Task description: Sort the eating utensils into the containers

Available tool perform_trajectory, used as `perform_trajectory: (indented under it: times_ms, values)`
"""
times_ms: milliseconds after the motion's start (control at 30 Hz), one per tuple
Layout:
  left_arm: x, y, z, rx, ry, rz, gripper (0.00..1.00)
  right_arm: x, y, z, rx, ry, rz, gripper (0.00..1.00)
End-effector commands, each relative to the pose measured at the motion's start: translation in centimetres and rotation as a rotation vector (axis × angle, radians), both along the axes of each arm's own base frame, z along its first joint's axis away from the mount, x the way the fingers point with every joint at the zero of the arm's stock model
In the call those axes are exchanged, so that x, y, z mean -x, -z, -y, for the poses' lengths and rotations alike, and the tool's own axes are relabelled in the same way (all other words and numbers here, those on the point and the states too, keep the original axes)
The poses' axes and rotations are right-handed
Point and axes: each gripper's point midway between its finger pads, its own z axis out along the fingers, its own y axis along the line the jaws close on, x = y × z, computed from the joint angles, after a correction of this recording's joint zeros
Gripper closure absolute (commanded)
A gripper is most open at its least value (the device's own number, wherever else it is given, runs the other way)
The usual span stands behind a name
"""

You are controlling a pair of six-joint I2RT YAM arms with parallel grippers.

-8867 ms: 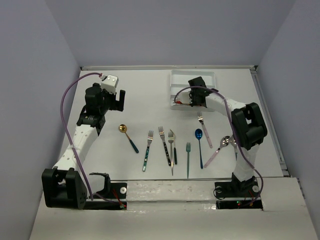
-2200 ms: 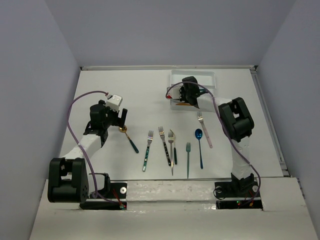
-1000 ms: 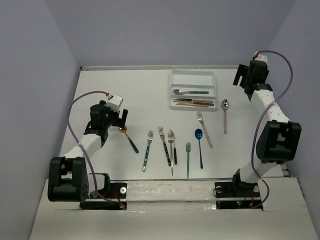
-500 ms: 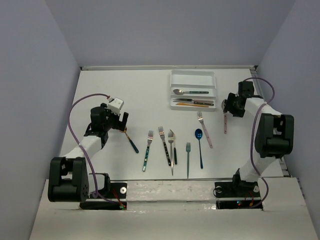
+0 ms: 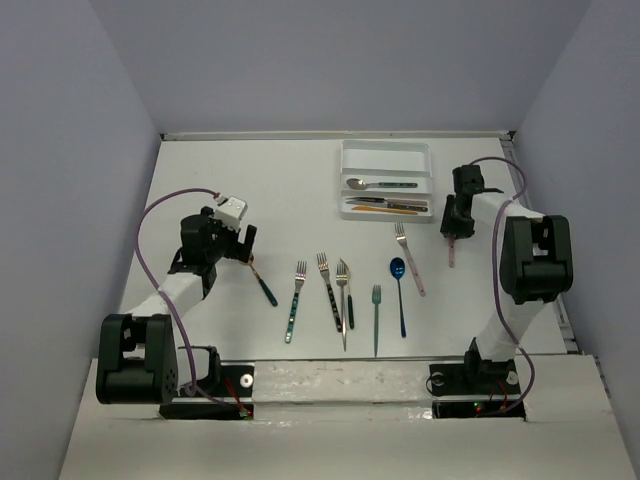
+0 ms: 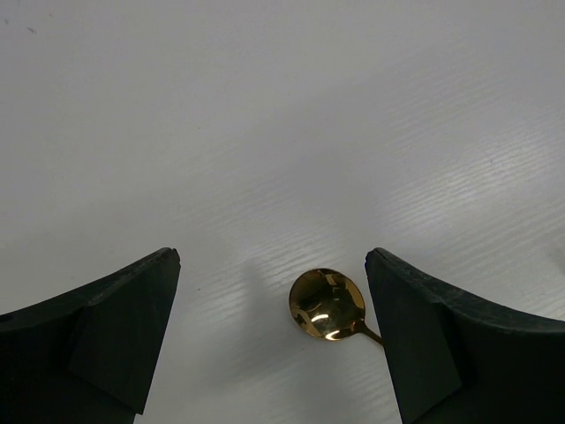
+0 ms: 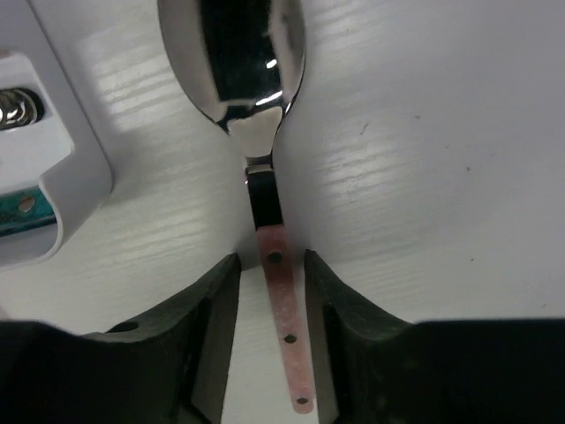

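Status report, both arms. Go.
Left gripper open over gold spoon bowl. Right gripper: fingers flank pink-handled spoon beside tray; grip unconfirmed. Nothing blocking either spoon.

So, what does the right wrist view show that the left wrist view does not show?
Only the right wrist view shows a silver spoon with a pink handle, which lies between the narrowly open fingers of the right claw. It also shows a corner of the white tray with a teal handle end inside. Only the left wrist view shows the bowl of a gold spoon, between the widely spread fingers of the left claw. Both show the white table with a spoon lying on it between open fingers.
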Motion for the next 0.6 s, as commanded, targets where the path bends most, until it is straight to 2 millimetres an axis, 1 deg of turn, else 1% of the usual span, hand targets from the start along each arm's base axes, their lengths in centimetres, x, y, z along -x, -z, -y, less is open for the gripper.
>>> perform_trajectory:
  times_ms: [0,33,67,100,133,167,200,233,267,300,367,400,433,467,500,533,567]
  values:
    - [-0.4,-1.3,0.0,0.006,0.015,0.074,0.01,1.7,1.8,2.6,0.122,0.078,-0.105,0.64]
    - [-0.2,-0.9,0.0,0.006,0.017,0.068,0.01,1.8,1.9,2.6,0.124,0.082,-0.109,0.71]
    - [-0.3,-1.2,0.0,0.006,0.02,0.084,0.01,1.7,1.9,2.7,0.129,0.087,-0.1,0.78]
    - [0.1,-0.5,-0.1,0.005,0.02,0.076,0.01,1.6,1.5,3.0,0.141,0.096,-0.087,0.96]
    - [0.0,-0.7,-0.2,0.006,0.013,0.096,0.01,1.4,1.1,3.3,0.156,0.103,-0.072,1.0]
    - [0.0,-0.8,-0.5,0.004,-0.005,0.101,0.01,1.0,0.5,3.8,0.182,0.116,-0.044,1.0]
    - [0.1,-0.7,-0.6,0.008,-0.011,0.102,0.01,0.7,-1.5,5.0,0.248,0.154,0.006,1.0]
    - [0.1,-1.2,-0.6,0.012,-0.013,0.122,0.01,0.4,-2.8,5.6,0.281,0.165,0.04,1.0]
    - [-0.2,-1.9,-1.4,0.021,-0.045,0.154,0.01,-0.1,-4.4,6.1,0.309,0.172,0.085,1.0]
    - [-0.3,-2.4,-1.7,0.026,-0.055,0.18,0.01,-1.3,-7.8,6.8,0.346,0.171,0.181,1.0]
    - [-0.5,-2.6,-1.8,0.039,-0.063,0.188,0.01,-2.9,-12.0,6.7,0.374,0.139,0.298,1.0]
    - [-0.6,-2.8,-1.9,0.054,-0.073,0.193,0.01,-4.2,-14.7,6.3,0.41,0.089,0.38,1.0]
    - [-0.6,-2.9,-2.0,0.062,-0.079,0.197,0.01,-5.0,-17.9,5.1,0.422,0.047,0.472,1.0]
    - [-0.9,-3.5,-2.1,0.069,-0.087,0.228,0.01,-6.6,-21.4,4.4,0.501,-0.031,0.57,1.0]
    - [-0.9,-3.6,-2.1,0.089,-0.097,0.237,0.01,-7.3,-23.6,1.9,0.55,-0.101,0.637,1.0]
    - [-1.0,-4.0,-2.1,0.101,-0.103,0.259,0.01,-8.0,-25.3,0.5,0.602,-0.171,0.68,1.0]
    - [-1.4,-5.3,-2.0,0.117,-0.1,0.311,0.01,-9.3,-28.0,-1.4,0.641,-0.22,0.791,1.0]
